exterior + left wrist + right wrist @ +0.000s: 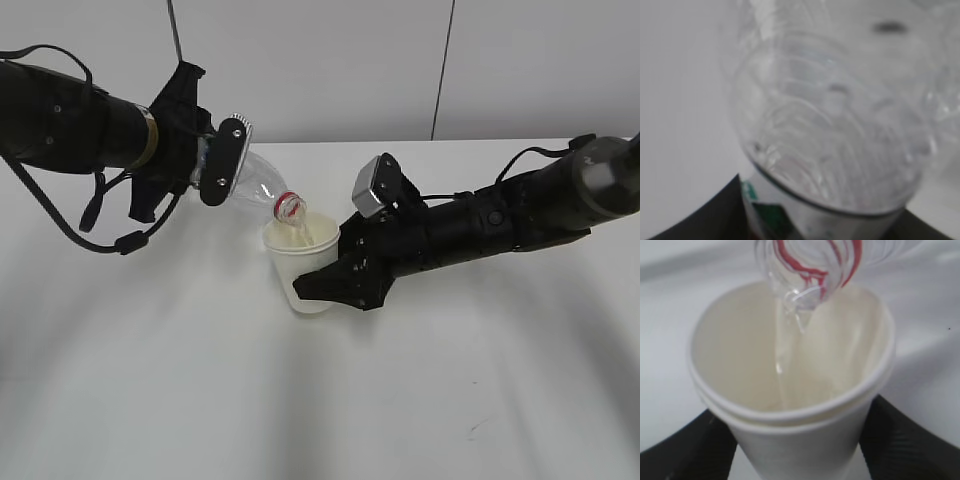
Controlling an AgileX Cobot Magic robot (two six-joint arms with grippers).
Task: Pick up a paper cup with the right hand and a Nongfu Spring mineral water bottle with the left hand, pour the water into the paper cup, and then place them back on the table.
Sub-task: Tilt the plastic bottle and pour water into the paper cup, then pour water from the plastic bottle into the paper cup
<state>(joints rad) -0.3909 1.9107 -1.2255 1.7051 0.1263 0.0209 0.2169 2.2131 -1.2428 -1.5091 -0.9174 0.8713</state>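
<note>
Water [782, 360], a thin clear stream, falls from the tilted clear plastic bottle [258, 188], clamped in the left gripper [222, 160], into the white paper cup [300, 262], at its five o'clock, clasped by the right gripper [325, 285].

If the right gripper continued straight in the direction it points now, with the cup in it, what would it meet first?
Probably the bottle. The right gripper points left and holds the cup just under the bottle's mouth, and the left gripper is behind it. Depth is unclear, so it might pass beneath the bottle instead.
</note>
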